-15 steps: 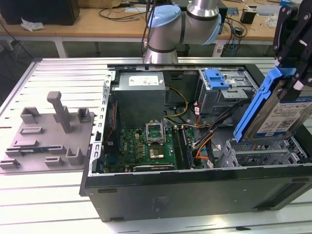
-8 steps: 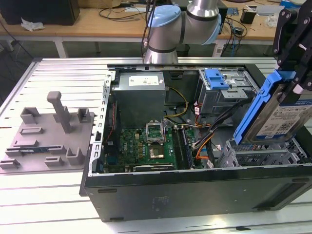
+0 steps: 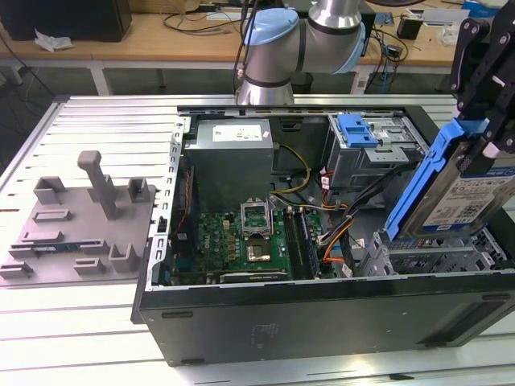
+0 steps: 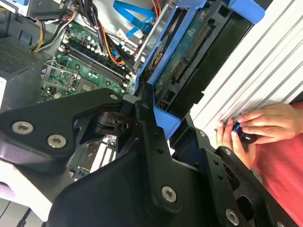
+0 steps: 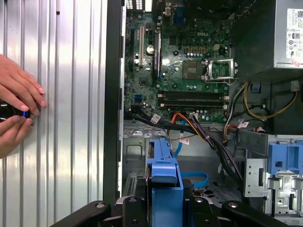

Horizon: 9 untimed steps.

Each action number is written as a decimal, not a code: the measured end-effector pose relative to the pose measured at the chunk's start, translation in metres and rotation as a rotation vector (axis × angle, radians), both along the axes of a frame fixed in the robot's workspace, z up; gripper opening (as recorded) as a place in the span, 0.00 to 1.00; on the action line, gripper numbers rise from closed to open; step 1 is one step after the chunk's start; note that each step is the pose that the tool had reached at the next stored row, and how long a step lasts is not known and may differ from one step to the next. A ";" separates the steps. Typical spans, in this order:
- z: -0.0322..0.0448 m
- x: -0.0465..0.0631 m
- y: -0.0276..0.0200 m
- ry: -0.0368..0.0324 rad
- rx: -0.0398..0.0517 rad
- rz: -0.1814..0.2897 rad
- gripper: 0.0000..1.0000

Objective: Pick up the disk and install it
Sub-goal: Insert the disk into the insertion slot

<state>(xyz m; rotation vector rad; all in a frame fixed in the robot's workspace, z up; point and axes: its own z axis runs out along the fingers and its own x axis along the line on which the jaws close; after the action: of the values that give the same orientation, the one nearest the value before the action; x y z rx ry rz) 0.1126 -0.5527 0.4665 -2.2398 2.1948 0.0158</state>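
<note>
My gripper (image 3: 484, 138) is shut on the disk (image 3: 469, 195), a silver drive with a white-and-blue label in a blue plastic frame. I hold it tilted on edge above the open computer case (image 3: 322, 310), over the metal drive bay (image 3: 426, 257) at the exterior view's right. In the second wrist view the black fingers (image 4: 147, 124) clamp the blue frame of the disk (image 4: 187, 59), whose connector side shows. In the first wrist view the disk's (image 5: 164, 172) blue edge rises between the gripper's (image 5: 164, 208) two sides, above the bay floor.
Inside the case lie a green motherboard (image 3: 241, 241), a grey power supply (image 3: 233, 153), cable bundles (image 3: 338, 225) and a drive cage with a blue latch (image 3: 358, 129). A grey fixture plate (image 3: 80, 221) sits to the exterior view's left. A person's hands (image 5: 16, 111) hold a small dark object on the ribbed table.
</note>
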 end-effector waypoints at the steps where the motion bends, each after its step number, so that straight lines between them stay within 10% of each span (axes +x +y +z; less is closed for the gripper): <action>1: -0.0004 0.000 -0.0001 0.0000 0.0000 0.000 0.37; 9: -0.0030 0.000 -0.0006 0.0000 0.0000 0.000 0.37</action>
<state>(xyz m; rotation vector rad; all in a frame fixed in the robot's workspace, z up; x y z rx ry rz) 0.1126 -0.5533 0.4635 -2.2398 2.1948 0.0158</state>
